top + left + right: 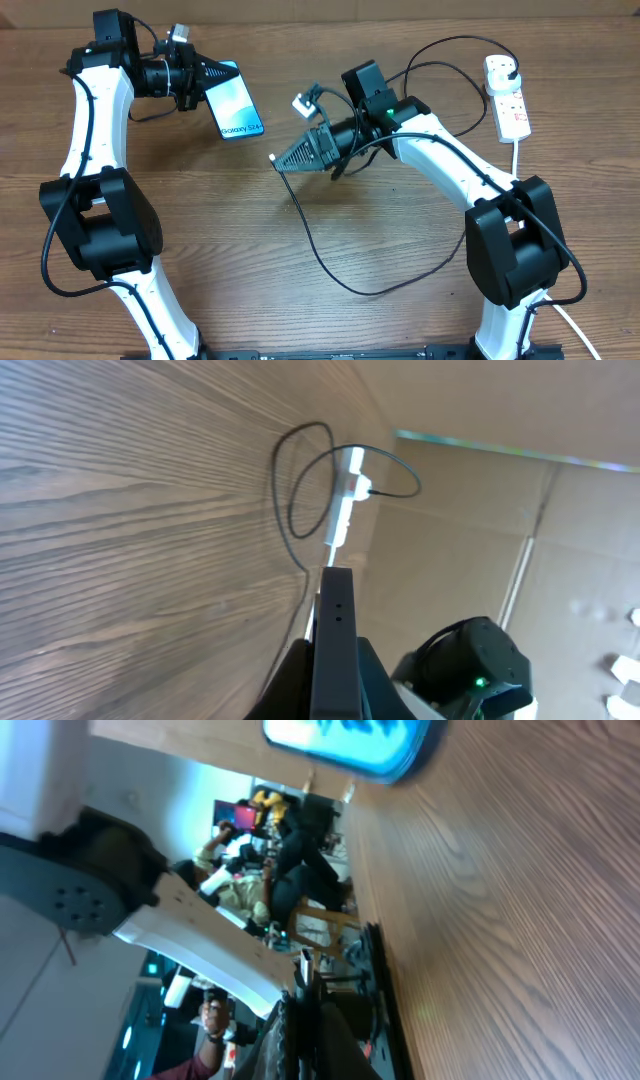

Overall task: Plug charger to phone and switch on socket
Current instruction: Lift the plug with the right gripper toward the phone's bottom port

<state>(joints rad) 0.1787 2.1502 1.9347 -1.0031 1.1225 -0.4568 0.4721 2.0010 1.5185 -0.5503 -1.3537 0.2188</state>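
My left gripper (215, 77) is shut on the phone (238, 105), a slim phone with a light blue screen, and holds it tilted above the table at the upper left. In the left wrist view the phone's black edge (334, 650) stands between the fingers. My right gripper (285, 160) is shut on the charger's connector tip (273, 158), pointing left toward the phone, a gap apart. The thin black cable (330, 270) loops over the table to a white plug (510, 71) in the white power strip (508, 95). The phone's end shows in the right wrist view (350, 745).
The power strip's thick white lead (516, 160) runs down the right side behind my right arm. The cable also arcs behind my right arm (450, 45). Cardboard walls (480, 530) stand beyond the table's far edge.
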